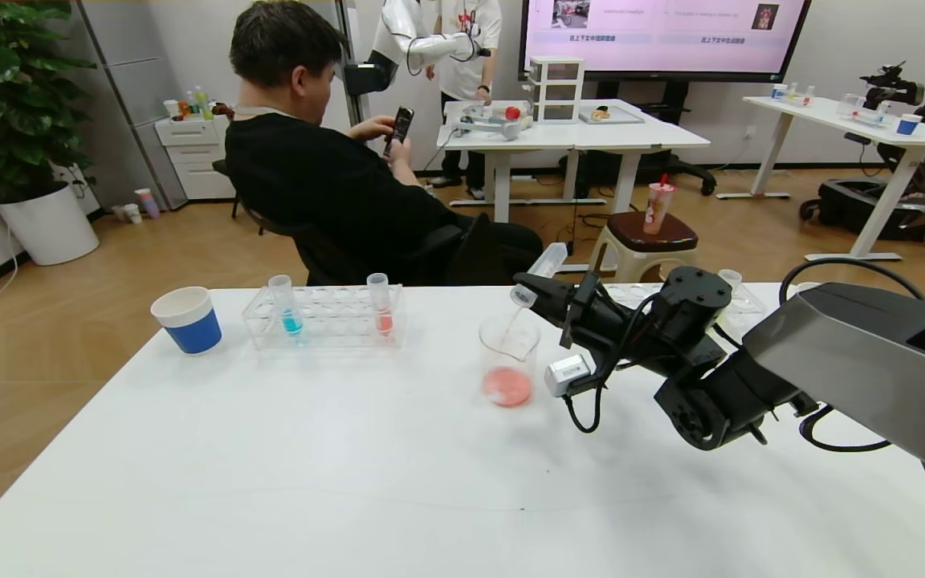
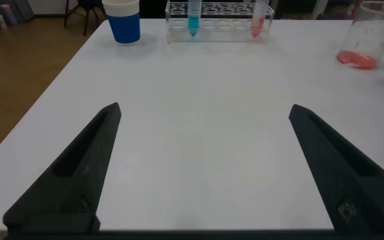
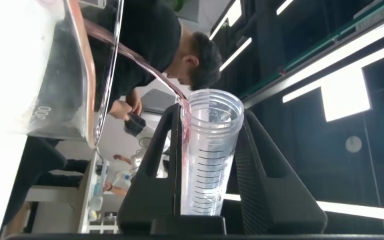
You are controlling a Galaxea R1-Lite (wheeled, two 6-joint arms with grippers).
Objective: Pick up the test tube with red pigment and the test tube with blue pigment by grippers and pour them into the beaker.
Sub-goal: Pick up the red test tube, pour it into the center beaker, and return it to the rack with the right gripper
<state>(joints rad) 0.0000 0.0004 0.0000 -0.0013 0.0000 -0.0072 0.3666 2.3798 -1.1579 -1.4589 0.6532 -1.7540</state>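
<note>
From my remote station, I see the right gripper (image 1: pixel 539 287) clamped on a clear test tube (image 1: pixel 540 269), tipped mouth-down over the beaker (image 1: pixel 508 360), which holds a pool of red liquid on the white table (image 1: pixel 350 466). The left gripper (image 2: pixel 202 167) hangs low over bare tabletop, fingers spread wide, holding nothing. The test tube with blue pigment (image 1: pixel 286 309) stands upright in the clear rack (image 1: pixel 324 321), well apart from both grippers, beside a tube of red liquid (image 1: pixel 381 307).

This looks like a robotics lab set up in an office: white height-adjustable desks (image 1: pixel 575 136) on wood flooring, a large wall screen (image 1: pixel 663 36) showing slides, a seated man (image 1: pixel 334 160) on his phone, another robot arm (image 1: pixel 410 44) at the back, a potted plant (image 1: pixel 9 88).
</note>
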